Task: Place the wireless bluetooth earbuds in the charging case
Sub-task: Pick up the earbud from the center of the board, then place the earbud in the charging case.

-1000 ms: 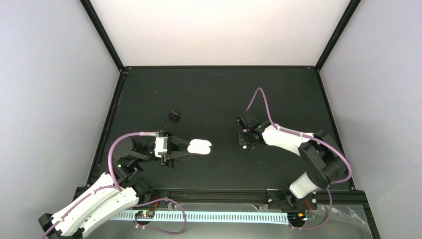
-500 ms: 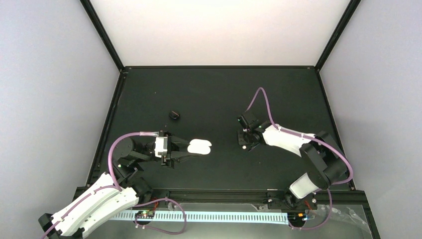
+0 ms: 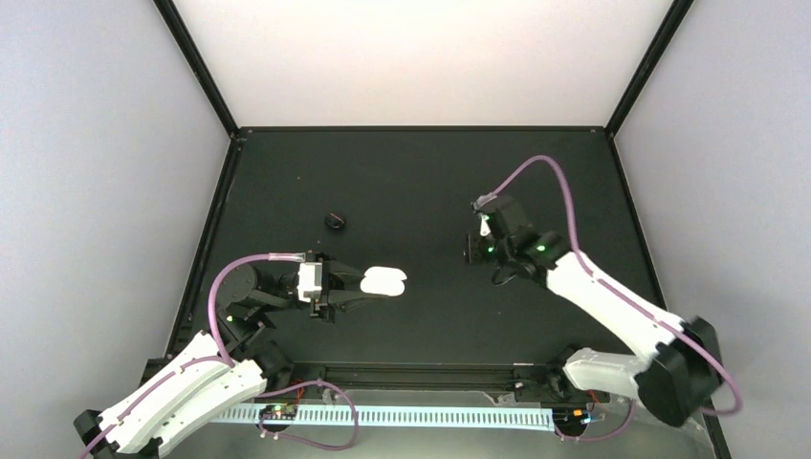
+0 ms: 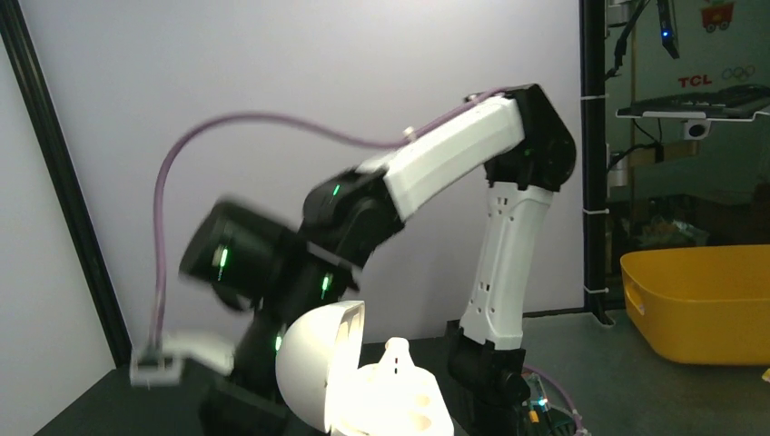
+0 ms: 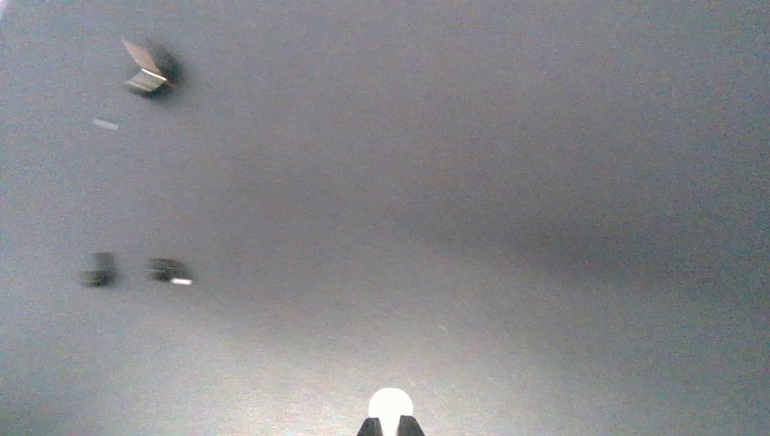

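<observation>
Charging case [image 3: 385, 281] is open, lid tilted up, clamped at one end in my L gripper [image 3: 361, 287], left of centre over the black mat [image 3: 421, 172]. My R gripper [image 3: 475, 251] is closed w/ a small white round bit [image 5: 390, 404] pinched at the tips, well apart from the case. Black puck [image 3: 334, 221] lies farther back.

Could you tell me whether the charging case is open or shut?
Open: the charging case has its lid raised off the base.
</observation>
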`<state>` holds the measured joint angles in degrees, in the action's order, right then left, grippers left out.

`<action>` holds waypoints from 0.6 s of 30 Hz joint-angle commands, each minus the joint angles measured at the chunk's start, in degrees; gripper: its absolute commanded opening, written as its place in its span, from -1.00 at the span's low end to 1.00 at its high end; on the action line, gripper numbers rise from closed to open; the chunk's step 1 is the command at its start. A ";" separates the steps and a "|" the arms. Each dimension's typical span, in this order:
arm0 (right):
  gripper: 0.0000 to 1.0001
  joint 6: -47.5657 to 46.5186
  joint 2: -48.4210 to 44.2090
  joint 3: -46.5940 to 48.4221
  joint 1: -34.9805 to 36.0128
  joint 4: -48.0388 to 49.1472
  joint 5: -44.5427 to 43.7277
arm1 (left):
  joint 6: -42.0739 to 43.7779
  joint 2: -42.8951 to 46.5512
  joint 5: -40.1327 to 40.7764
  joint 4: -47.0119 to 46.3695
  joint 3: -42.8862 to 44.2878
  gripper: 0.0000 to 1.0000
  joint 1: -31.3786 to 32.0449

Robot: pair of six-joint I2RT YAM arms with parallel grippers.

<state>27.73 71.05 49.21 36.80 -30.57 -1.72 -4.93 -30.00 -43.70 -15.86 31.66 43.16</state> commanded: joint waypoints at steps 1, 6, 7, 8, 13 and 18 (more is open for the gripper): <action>-0.98 -7.64 -11.07 7.14 0.19 -6.01 8.09 | 0.89 0.07 0.43 -0.04 0.28 -0.97 0.29; -0.98 -16.51 -18.21 18.92 0.74 -16.93 21.21 | 0.91 -1.18 0.21 -0.59 0.91 -0.97 0.35; -0.98 -17.79 -18.57 21.51 0.83 -19.61 23.90 | 0.84 -1.39 -0.12 -1.27 1.13 -0.97 0.35; -0.98 -18.94 -18.58 23.79 1.01 -22.18 26.68 | 0.81 -1.61 -0.27 -1.97 1.37 -0.97 0.35; -0.98 -20.72 -20.26 31.73 4.44 -25.77 37.50 | 0.54 -4.03 -0.63 -5.27 2.04 -0.97 0.36; -0.98 -19.87 -18.89 35.02 12.53 -23.71 37.38 | -0.40 -8.68 -3.93 -6.90 4.87 -0.97 0.35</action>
<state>8.86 50.81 81.76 43.75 -52.51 31.83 -4.91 -35.73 -44.42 -19.03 32.29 43.16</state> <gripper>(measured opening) 0.015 0.229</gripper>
